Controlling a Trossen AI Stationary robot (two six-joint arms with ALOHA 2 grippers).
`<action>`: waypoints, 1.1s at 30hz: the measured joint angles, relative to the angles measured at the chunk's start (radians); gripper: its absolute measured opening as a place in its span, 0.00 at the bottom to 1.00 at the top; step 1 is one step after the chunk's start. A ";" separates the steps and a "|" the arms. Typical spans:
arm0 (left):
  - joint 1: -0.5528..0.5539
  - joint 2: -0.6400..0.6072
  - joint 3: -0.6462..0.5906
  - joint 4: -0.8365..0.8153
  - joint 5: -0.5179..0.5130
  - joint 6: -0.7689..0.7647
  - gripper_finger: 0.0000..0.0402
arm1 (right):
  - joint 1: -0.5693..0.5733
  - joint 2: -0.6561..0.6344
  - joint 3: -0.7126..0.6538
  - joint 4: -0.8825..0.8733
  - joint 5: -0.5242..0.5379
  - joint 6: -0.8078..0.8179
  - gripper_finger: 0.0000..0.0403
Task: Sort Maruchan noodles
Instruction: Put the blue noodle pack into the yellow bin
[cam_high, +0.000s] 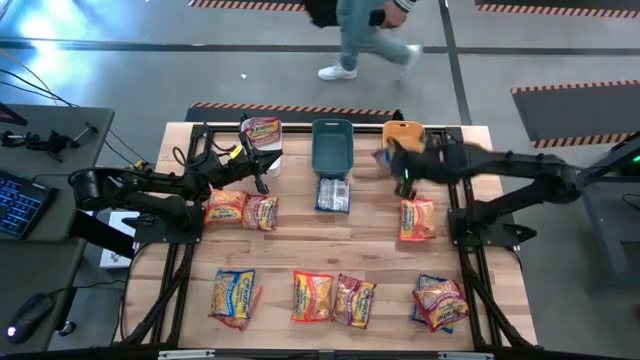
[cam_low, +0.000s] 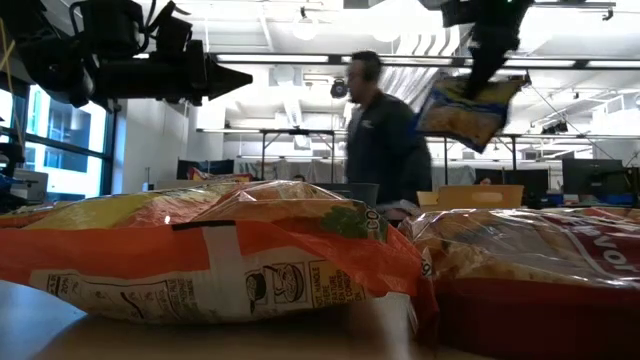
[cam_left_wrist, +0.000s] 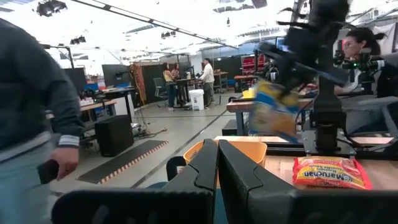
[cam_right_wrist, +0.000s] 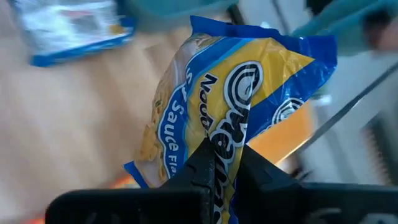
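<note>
The right gripper (cam_right_wrist: 225, 163) pinches a blue-and-yellow crinkly plastic noodle packet (cam_right_wrist: 233, 99), carrying it in the air near the orange plastic bin (cam_high: 402, 130) at the table's far right. Next it likely needs carrying to the matching bin. The left gripper (cam_left_wrist: 217, 163) waits, fingers together, far left.

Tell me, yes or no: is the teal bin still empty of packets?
Yes: in the high view the teal bin shows only its dark inside, while a blue-and-yellow packet lies on the table just in front of it.

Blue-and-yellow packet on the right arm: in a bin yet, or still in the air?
In the air. The right gripper pinches the blue-and-yellow packet; the low view shows it hanging above the table, near the orange bin.
</note>
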 joint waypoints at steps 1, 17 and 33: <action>0.000 0.000 0.000 0.000 0.000 0.000 0.01 | -0.051 0.007 0.011 0.042 -0.012 -0.128 0.03; 0.000 0.000 0.000 -0.028 0.000 -0.009 0.01 | -0.556 0.310 0.053 0.259 -0.160 -1.217 0.00; 0.002 0.000 0.000 -0.029 0.000 0.001 0.01 | -0.665 0.390 0.052 0.336 -0.152 -1.325 0.00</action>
